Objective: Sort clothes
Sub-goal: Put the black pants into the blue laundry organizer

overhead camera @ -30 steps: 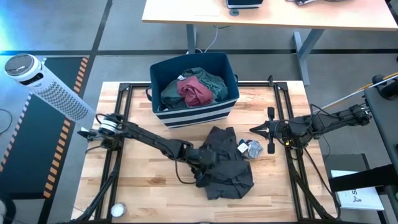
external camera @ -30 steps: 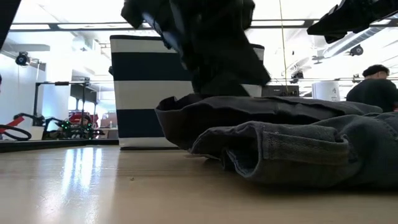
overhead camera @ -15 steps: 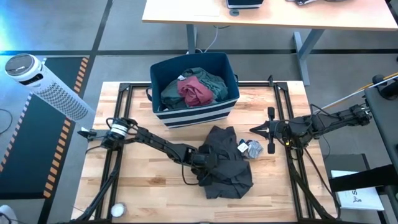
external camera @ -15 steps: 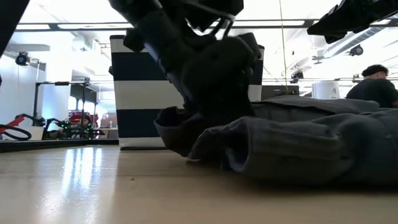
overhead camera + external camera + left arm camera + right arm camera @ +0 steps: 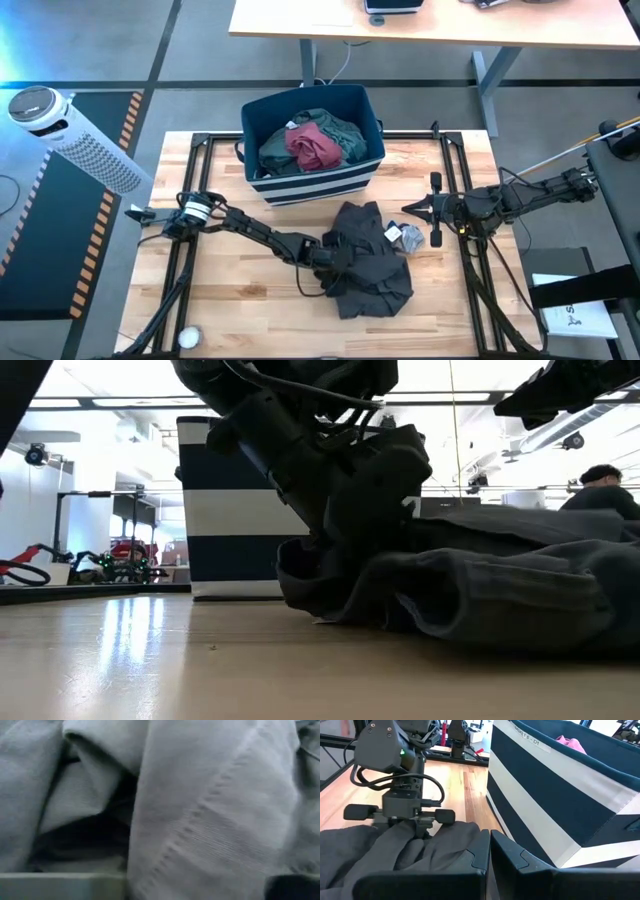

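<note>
Crumpled dark charcoal fabric garment (image 5: 366, 262) lying centre frame on the pale wooden counter (image 5: 240, 310), left hand (image 5: 335, 258) buried in its left edge, grip impossible to tell, right hand (image 5: 408, 209) closed and empty at centre right, teal and red clothes in the navy white-striped fabric bin (image 5: 311, 184) upper centre.

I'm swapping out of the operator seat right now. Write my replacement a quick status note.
Left gripper: buried in the dark charcoal garment at its left edge, mid-table; grip can't be confirmed.
Right gripper: waiting at the table's right side, jaws shut, empty.
A small grey piece lies on the charcoal garment's right side.
Done: teal-green and red pieces are in the striped bin.
Left: the charcoal garment and the grey piece.
</note>
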